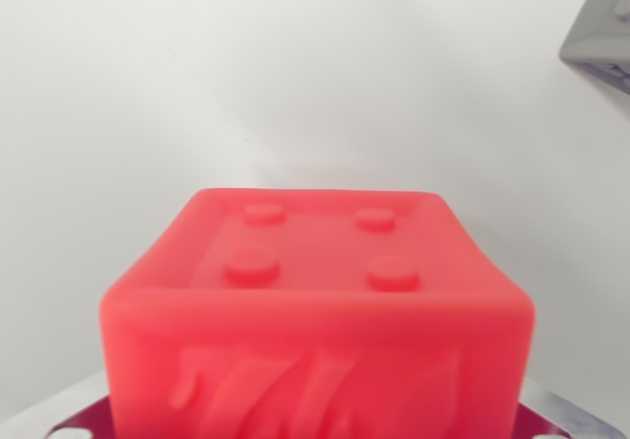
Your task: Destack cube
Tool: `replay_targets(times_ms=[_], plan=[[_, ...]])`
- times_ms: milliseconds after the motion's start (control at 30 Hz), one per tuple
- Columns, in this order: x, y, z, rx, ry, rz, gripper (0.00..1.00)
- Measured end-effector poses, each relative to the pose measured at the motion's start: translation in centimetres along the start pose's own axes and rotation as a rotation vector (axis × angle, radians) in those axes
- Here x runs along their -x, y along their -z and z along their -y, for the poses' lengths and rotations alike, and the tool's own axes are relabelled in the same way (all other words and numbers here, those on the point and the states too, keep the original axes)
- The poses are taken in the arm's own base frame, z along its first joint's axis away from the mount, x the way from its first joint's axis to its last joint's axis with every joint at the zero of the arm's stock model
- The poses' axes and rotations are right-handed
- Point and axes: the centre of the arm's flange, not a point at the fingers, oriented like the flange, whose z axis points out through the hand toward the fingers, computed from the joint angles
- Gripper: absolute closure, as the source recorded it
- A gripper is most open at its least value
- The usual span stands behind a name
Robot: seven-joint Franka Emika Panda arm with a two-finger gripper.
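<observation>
The red cube [317, 311] is seen close, the end effector's state cannot be told, and a slip could be caused by an off-centre grasp.

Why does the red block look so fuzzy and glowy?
In the wrist view, the red cube sits very close to the camera, so its edges and raised front pattern blur; bright, even light washes the background white, and the grey thing at upper right is blurred too.
</observation>
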Motion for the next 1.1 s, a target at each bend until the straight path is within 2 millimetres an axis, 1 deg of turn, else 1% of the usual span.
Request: replay_targets(times_ms=[367, 567, 867, 900, 1100], plan=[[0.0, -2.3, 0.0, 0.0, 0.0, 0.001, 1.0], [0.0, -3.0, 0.0, 0.0, 0.001, 0.0, 1.0], [0.0, -3.6, 0.0, 0.0, 0.0, 0.0, 1.0], [0.0, -3.6, 0.0, 0.0, 0.0, 0.0, 0.0], [0.0, -3.6, 0.0, 0.0, 0.0, 0.0, 0.0]])
